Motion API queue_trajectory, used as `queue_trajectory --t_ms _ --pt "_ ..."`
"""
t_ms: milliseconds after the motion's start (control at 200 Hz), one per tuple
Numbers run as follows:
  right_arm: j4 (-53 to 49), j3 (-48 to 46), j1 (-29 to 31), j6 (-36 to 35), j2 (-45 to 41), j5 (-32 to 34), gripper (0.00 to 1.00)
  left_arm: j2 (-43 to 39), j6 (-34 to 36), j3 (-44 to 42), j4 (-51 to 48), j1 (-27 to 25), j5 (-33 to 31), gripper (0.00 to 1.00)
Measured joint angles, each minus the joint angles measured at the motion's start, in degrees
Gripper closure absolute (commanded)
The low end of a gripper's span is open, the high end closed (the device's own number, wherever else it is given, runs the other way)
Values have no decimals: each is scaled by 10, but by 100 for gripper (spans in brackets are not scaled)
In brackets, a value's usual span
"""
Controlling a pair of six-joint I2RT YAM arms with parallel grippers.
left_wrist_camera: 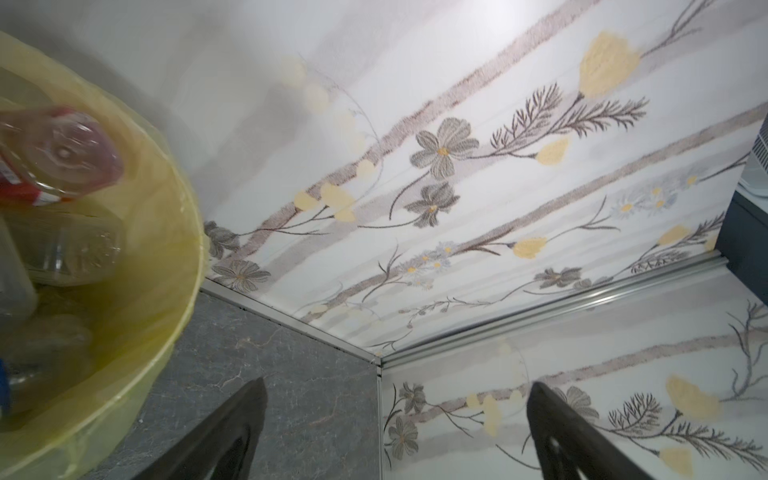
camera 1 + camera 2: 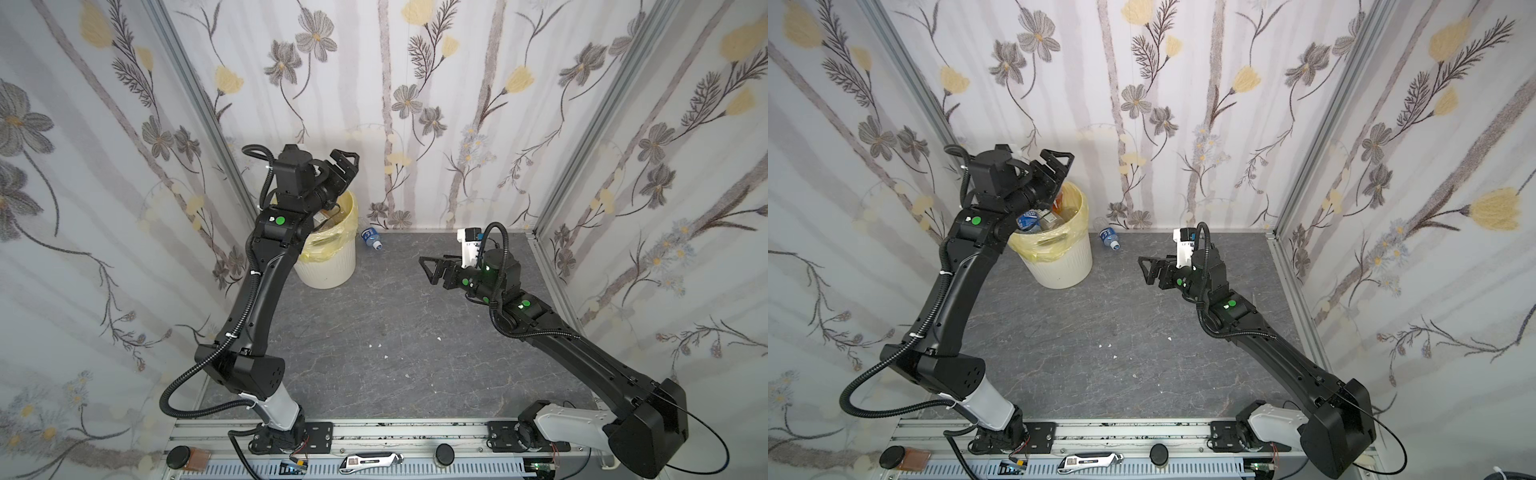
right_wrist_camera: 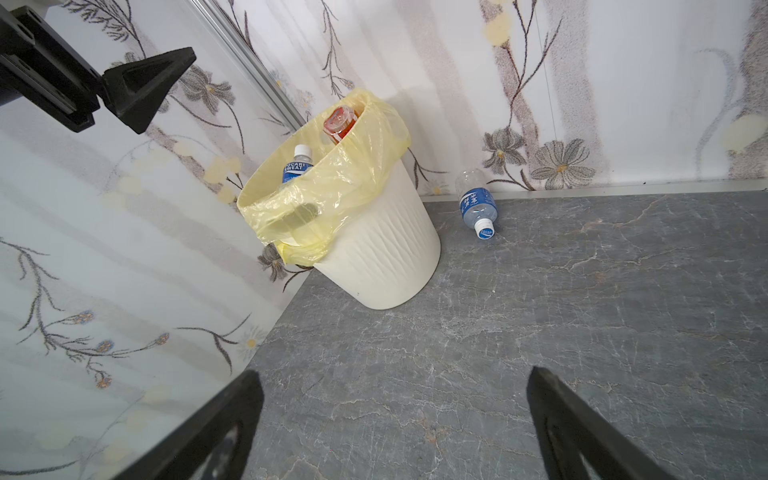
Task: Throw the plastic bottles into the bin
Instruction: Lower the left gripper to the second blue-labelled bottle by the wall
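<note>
The cream ribbed bin (image 2: 332, 266) (image 2: 1067, 266) (image 3: 390, 249) with its yellow liner stands in the far left corner. It holds plastic bottles, among them a blue-labelled one (image 2: 1029, 220) (image 3: 297, 166) and an orange-red one (image 3: 340, 122) (image 1: 62, 153). Another clear bottle with a blue label (image 2: 371, 239) (image 2: 1109, 237) (image 3: 478, 205) lies on the floor by the back wall, right of the bin. My left gripper (image 2: 347, 170) (image 2: 1059, 172) (image 1: 397, 386) hangs open and empty above the bin's rim. My right gripper (image 2: 426, 271) (image 2: 1143, 271) (image 3: 395, 374) is open and empty over the floor, pointing toward the bin.
Flowered walls close in the left, back and right sides, with aluminium posts at the corners. Small white scraps (image 2: 379, 345) lie on the grey marbled floor. A utility knife (image 2: 370, 461) rests on the front rail between the arm bases.
</note>
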Motion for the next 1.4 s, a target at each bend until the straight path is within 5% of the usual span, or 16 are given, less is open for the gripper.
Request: queue_trajectory --t_ms 250,549,934,1399 --pt "-1 -64 -23 -9 -72 28 0 74 79 2 3 -100 -19 0" --pt "-8 -178 -78 -2 -163 34 0 199 150 4 5 -174 -131 0" --pt "-5 -200 -92 -33 -123 27 0 359 190 37 5 -177 -319 0" --pt "72 -137 -111 -23 43 -24 0 452 168 70 5 -141 -392 3"
